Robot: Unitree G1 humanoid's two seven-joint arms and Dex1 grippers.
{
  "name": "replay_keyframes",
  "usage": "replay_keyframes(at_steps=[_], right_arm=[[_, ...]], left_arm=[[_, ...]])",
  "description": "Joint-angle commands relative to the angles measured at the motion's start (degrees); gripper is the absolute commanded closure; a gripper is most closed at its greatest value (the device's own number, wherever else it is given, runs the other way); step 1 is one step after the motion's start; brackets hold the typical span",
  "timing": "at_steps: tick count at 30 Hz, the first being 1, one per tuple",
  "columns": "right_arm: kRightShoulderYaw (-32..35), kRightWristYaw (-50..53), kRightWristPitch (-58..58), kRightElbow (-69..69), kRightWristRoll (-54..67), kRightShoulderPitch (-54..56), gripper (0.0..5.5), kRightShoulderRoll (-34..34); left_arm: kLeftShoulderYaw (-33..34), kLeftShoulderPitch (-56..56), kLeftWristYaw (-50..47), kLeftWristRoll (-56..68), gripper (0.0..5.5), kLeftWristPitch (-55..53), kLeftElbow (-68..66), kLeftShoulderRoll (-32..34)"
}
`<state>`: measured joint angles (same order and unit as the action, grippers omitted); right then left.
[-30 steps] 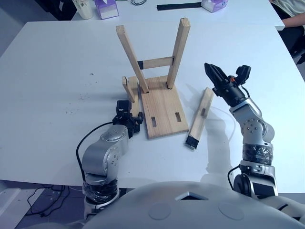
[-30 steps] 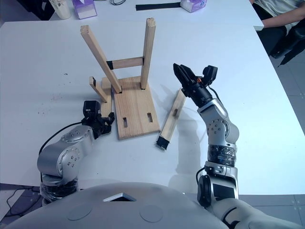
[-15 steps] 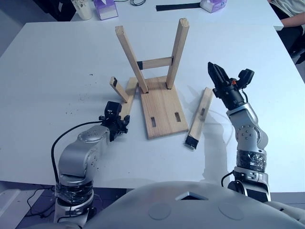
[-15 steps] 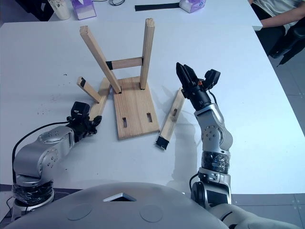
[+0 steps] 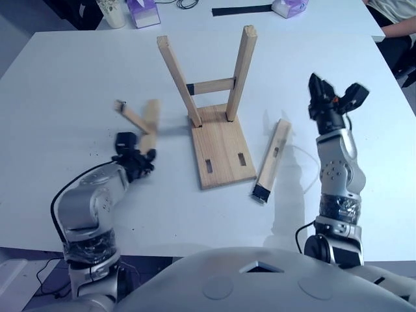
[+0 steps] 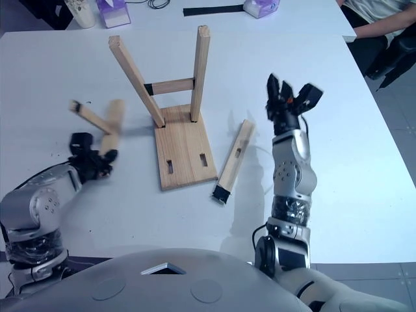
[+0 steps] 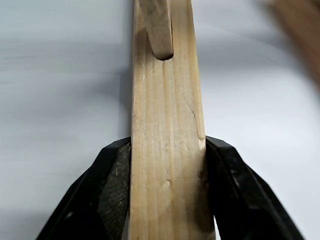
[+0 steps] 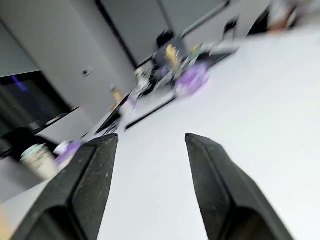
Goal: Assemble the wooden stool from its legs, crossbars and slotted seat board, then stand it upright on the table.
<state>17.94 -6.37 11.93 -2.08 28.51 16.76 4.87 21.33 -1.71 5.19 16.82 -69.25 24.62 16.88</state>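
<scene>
To the left of the seat board, the left gripper is clamped on a wooden leg; the right gripper is raised with its fingers spread apart.
Both black fingers press the sides of this leg, and a short crossbar sits in its slot. The seat board lies flat on the white table, with two legs standing in it, joined by a crossbar. A loose leg lies just beside the board's right edge.
</scene>
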Motion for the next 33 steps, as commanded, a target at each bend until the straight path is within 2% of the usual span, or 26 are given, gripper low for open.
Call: replay_keyframes(at_steps=[1,4,6,10,13,21,27,33], right_arm=[[-1.8,1.3,-3.4,-9.3,-9.3,9.4,3.04,7.5],[-0.4,-3.0,-2.1,-16.9,-6.8,19.3,3.04,10.4],[-1.3,-8.6,0.3,-18.8,-3.9,25.5,3.04,11.3],[-1.7,-17.3,11.6,-20.2,2.9,36.1,3.04,13.9],[-2.1,-23.5,16.8,-17.5,7.1,41.9,3.04,16.2],[-3.6,-34.9,31.8,-10.8,17.6,51.1,3.04,19.7],[-6.5,-44.6,38.9,-10.8,20.6,49.9,3.04,22.7],[-7.5,-57.6,44.5,-14.2,23.7,51.7,3.04,26.1]], left_arm=[[8.1,-15.2,-5.9,-1.0,3.45,11.3,-8.5,0.1],[15.0,-24.6,-9.9,2.4,3.45,17.7,-9.0,-0.9],[17.0,-30.1,-8.1,6.8,3.45,21.9,-8.3,-0.3],[12.6,-36.8,1.6,15.6,3.45,26.6,-3.4,1.8],[7.7,-40.4,6.3,20.7,3.45,25.5,-2.3,2.8],[-3.8,-35.9,22.9,30.5,3.45,23.1,0.8,7.5],[-5.4,-34.8,32.9,32.9,3.45,25.9,-2.4,10.2],[-6.5,-29.6,39.2,36.6,3.45,26.7,0.9,12.2]])
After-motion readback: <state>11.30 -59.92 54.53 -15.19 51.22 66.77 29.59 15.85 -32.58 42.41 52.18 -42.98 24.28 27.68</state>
